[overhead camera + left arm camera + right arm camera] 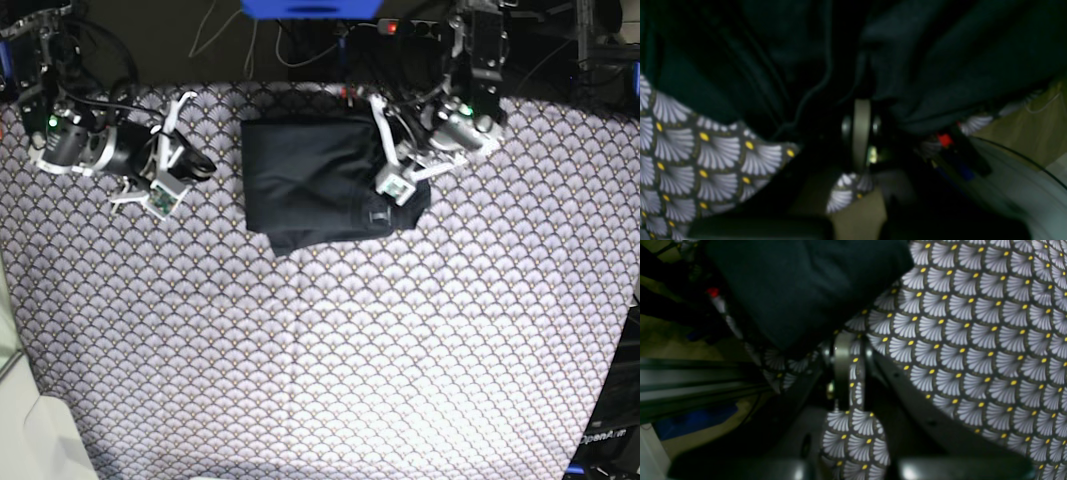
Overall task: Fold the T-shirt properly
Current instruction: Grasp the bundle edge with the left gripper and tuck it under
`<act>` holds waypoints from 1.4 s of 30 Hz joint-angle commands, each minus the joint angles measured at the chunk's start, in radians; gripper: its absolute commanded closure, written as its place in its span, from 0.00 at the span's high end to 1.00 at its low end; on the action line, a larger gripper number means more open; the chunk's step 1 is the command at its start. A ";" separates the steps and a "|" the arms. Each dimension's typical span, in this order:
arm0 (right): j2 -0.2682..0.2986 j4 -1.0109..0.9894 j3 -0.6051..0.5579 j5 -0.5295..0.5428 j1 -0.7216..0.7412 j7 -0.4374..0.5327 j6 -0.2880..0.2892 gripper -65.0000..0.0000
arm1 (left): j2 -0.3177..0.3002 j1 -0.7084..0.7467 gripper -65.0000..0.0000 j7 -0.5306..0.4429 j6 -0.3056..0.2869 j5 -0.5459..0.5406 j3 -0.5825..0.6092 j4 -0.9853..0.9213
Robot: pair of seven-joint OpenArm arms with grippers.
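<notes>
The black T-shirt (pixel 310 180) lies folded into a rough rectangle at the back middle of the scallop-patterned tablecloth (pixel 320 350). My left gripper (pixel 385 198) is above the shirt's right edge. In the left wrist view its fingers (pixel 863 103) are closed together, and folds of the dark shirt (pixel 940 66) converge on the tip. My right gripper (pixel 203 165) hovers over the cloth a short way left of the shirt, apart from it. In the right wrist view it (pixel 843 338) looks closed, with the shirt's edge (pixel 800 290) just beyond it and patterned cloth (pixel 973 340) alongside.
A blue box (pixel 310 8), cables and a power strip with a red light (pixel 395 27) sit behind the table's back edge. Both arms reach in from beyond the back edge. The floor shows past the table edge in the left wrist view (pixel 1033 126).
</notes>
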 commanded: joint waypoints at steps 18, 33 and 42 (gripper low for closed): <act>0.012 0.004 -0.001 0.011 -0.020 0.019 0.003 0.06 | 0.084 -0.356 0.00 -0.004 0.014 0.036 -0.073 -0.100; -0.011 -0.077 -0.013 -0.133 0.120 0.027 0.003 0.05 | 0.016 -0.089 0.00 0.085 0.014 0.036 -0.292 0.083; -0.025 -0.287 -0.139 -0.149 0.322 0.030 0.003 0.05 | 0.136 -0.060 0.00 0.000 0.014 0.065 -0.292 0.049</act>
